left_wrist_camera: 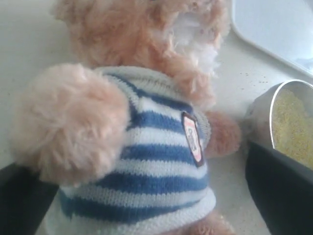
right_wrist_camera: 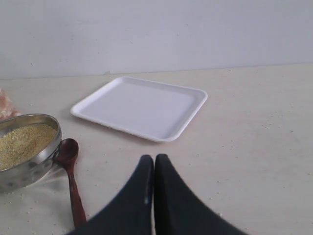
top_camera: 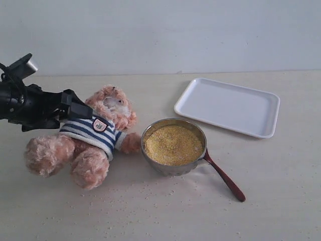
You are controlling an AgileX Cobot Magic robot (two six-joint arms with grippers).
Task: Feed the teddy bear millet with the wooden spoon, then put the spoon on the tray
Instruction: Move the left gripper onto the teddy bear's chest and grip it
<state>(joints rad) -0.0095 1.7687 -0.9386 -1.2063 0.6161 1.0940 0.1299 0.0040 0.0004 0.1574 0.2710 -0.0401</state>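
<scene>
One slim wooden spoon [top_camera: 224,175] lies toward the table's [top_camera: 281,216] front edge, its scoop touching the metal bowl [top_camera: 170,170]. It looks light, stiff and smooth, so pinch mid-handle. The right gripper [right_wrist_camera: 152,164] is closed and empty. The left gripper [top_camera: 77,108] gapes wide around the teddy bear [top_camera: 95,135].

A pale cream tabletop [top_camera: 281,216] with faint wood grain fills the exterior view from 3 through 6 to 9 o'clock. Toward 12 o'clock rises a plain grey-white wall [top_camera: 160,30] (matt, with a slightly bluish cast). They meet in a straight horizontal seam. The light is soft and even, leaving only weak, blurred shadows.
</scene>
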